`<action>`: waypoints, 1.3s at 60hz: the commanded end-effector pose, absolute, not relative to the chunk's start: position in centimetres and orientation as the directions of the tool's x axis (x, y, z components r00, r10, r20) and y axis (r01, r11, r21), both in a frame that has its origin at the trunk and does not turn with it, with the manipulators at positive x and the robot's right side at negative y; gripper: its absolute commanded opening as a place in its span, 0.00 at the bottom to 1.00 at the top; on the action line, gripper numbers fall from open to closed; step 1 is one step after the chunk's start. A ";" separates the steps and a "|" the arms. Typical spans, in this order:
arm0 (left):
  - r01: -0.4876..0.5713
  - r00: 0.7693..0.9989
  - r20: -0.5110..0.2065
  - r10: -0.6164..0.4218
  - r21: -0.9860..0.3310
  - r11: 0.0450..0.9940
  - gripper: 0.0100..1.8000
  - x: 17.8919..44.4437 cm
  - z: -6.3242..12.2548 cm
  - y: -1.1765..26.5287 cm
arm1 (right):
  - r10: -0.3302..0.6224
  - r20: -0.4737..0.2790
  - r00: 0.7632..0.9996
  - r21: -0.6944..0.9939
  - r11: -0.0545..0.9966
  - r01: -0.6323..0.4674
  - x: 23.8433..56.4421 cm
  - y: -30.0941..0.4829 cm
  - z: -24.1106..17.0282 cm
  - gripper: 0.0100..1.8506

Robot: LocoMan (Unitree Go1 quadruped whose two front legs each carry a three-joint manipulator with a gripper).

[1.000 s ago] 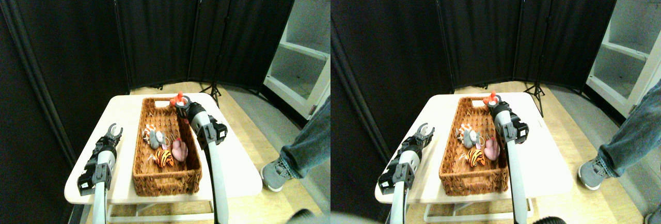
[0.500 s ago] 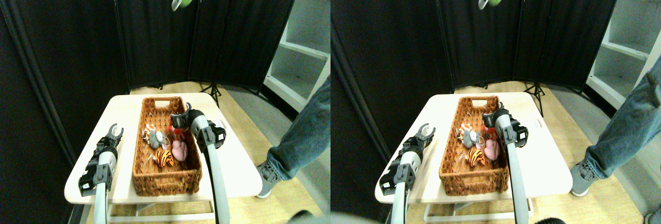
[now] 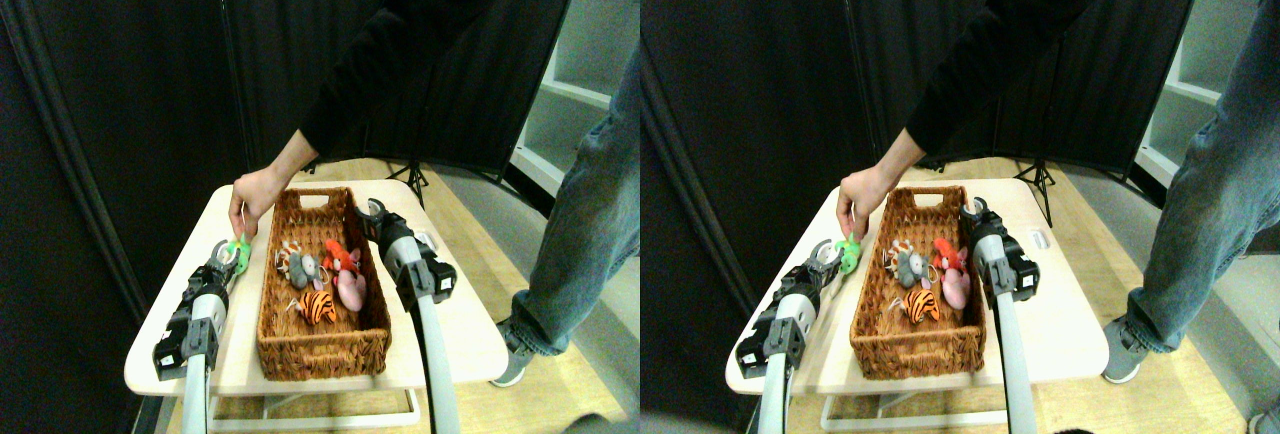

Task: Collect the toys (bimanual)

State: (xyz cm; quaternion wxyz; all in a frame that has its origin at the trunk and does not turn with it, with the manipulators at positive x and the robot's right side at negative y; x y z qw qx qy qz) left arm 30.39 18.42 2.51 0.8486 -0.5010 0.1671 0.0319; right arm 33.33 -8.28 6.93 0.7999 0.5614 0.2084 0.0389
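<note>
A green toy [image 3: 240,251] is held over the white table [image 3: 455,339], just left of the basket [image 3: 320,349] and right at the tips of the left claw [image 3: 222,254], whose jaws are spread. A person's hand [image 3: 248,199] holds it. Inside the basket lie a red toy [image 3: 338,255], a pink toy [image 3: 351,290], a grey toy [image 3: 303,271] and a striped tiger [image 3: 318,306]. The right claw [image 3: 373,213] hangs over the basket's right rim, jaws spread and empty

No readable text, label, brand, number or sign shows anywhere.
</note>
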 end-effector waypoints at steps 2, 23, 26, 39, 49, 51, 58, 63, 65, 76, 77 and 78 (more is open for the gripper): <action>-0.180 0.948 -0.283 -0.145 -0.855 0.487 0.09 30.7 3.6 18.1 | 0.252 -0.188 0.949 0.937 0.337 0.095 33.8 -10.1 8.4 0.00; -0.184 0.936 -0.303 -0.180 -0.854 0.486 0.22 31.6 4.6 16.8 | 0.126 -0.142 0.982 0.946 0.310 0.097 33.4 -14.6 8.2 0.00; -0.181 0.936 -0.300 -0.183 -0.858 0.480 0.23 31.9 4.4 16.6 | 0.104 -0.151 0.983 0.954 0.276 0.117 33.3 -14.9 8.0 0.00; -0.206 0.922 -0.324 -0.211 -0.874 0.439 0.26 32.8 3.4 16.0 | 0.070 -0.153 0.986 0.961 0.241 0.132 32.6 -16.1 6.9 0.00; -0.222 0.916 -0.337 -0.217 -0.877 0.425 0.27 34.0 2.2 15.5 | 0.052 -0.152 0.987 0.969 0.206 0.138 31.9 -16.6 6.2 0.00; -0.230 0.913 -0.346 -0.215 -0.873 0.430 0.26 34.1 2.1 15.5 | 0.049 -0.148 0.988 0.965 0.225 0.133 31.7 -16.6 6.2 0.00; -0.252 0.903 -0.369 -0.219 -0.869 0.425 0.24 34.6 1.5 15.4 | 0.042 -0.151 0.988 0.968 0.211 0.139 31.4 -16.8 6.0 0.00; -0.258 0.907 -0.373 -0.198 -0.860 0.440 0.24 34.8 1.0 15.5 | 0.036 -0.163 0.986 0.969 0.194 0.153 31.3 -16.8 5.8 0.00; -0.255 0.909 -0.370 -0.192 -0.859 0.445 0.24 34.9 0.8 15.5 | 0.036 -0.173 0.984 0.970 0.181 0.164 31.2 -16.7 5.7 0.00; -0.271 0.918 -0.369 -0.147 -0.852 0.447 0.25 35.4 -0.5 16.2 | 0.070 -0.195 0.978 0.973 0.142 0.184 31.4 -16.0 5.2 0.00; -0.271 0.918 -0.369 -0.147 -0.852 0.447 0.25 35.4 -0.5 16.2 | 0.070 -0.195 0.978 0.973 0.142 0.184 31.4 -16.0 5.2 0.00; -0.272 0.917 -0.370 -0.146 -0.851 0.449 0.25 35.4 -0.6 16.2 | 0.069 -0.192 0.979 0.972 0.150 0.180 31.4 -15.9 5.2 0.00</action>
